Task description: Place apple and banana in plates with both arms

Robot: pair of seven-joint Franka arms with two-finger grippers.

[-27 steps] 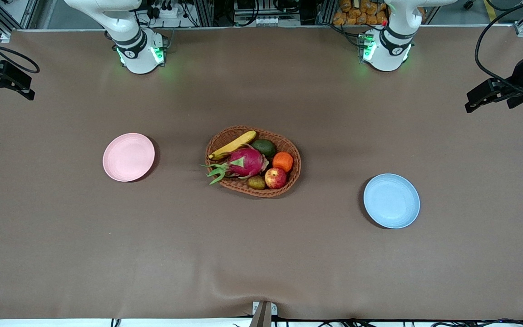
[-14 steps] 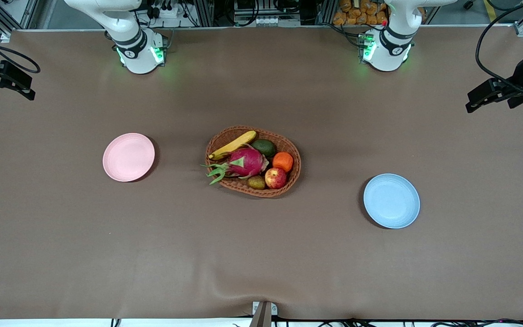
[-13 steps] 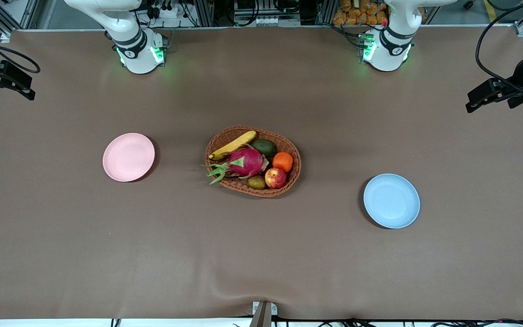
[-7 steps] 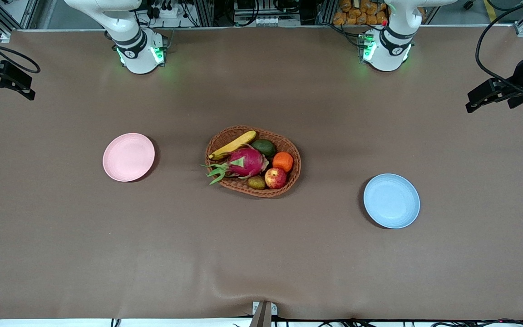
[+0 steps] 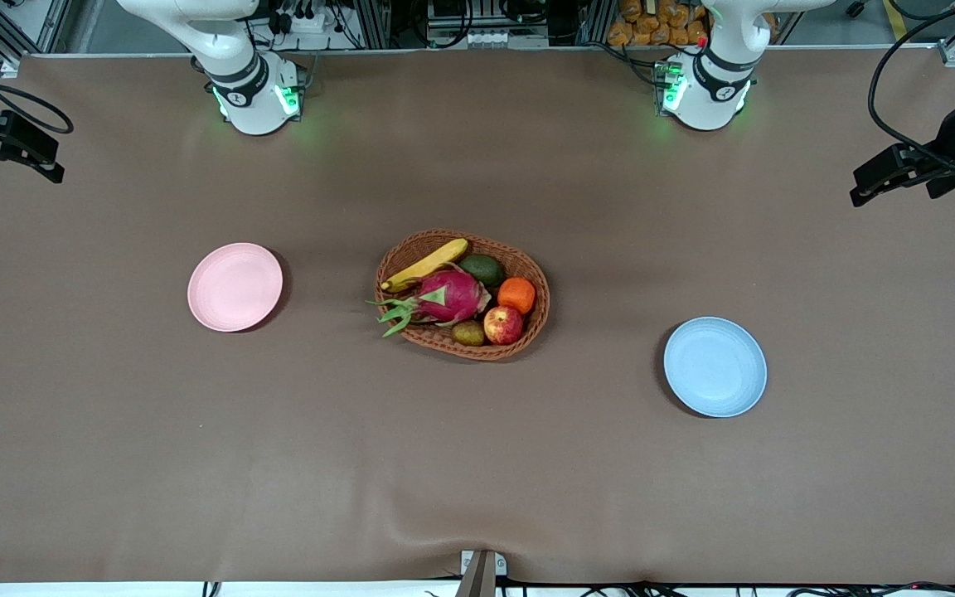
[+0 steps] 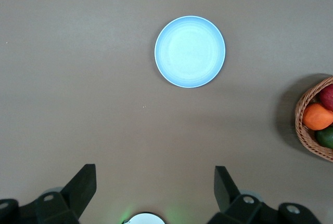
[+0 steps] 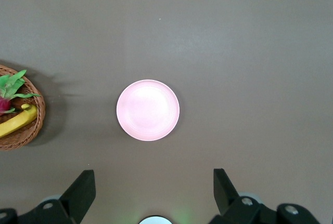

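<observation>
The apple (image 5: pixel 503 324) and the banana (image 5: pixel 425 265) lie in the wicker basket (image 5: pixel 537 274) at the table's middle. The pale pink plate (image 5: pixel 235 287) sits toward the right arm's end and the light blue plate (image 5: pixel 715 366) toward the left arm's end; both are bare. In the front view the arms' bases and grippers show. My left gripper (image 6: pixel 154 182) is open and empty, high over the table near its base, with the blue plate (image 6: pixel 190 51) in its view. My right gripper (image 7: pixel 153 182) is open and empty, likewise high, with the pink plate (image 7: pixel 148 110) and the banana (image 7: pixel 18 122) in its view.
The basket also holds a magenta dragon fruit (image 5: pixel 448 296), an orange (image 5: pixel 516 295), an avocado (image 5: pixel 482 269) and a kiwi (image 5: pixel 468 332). My black grippers hang over both ends of the table (image 5: pixel 5 141) (image 5: pixel 900 170). A brown cloth covers the table.
</observation>
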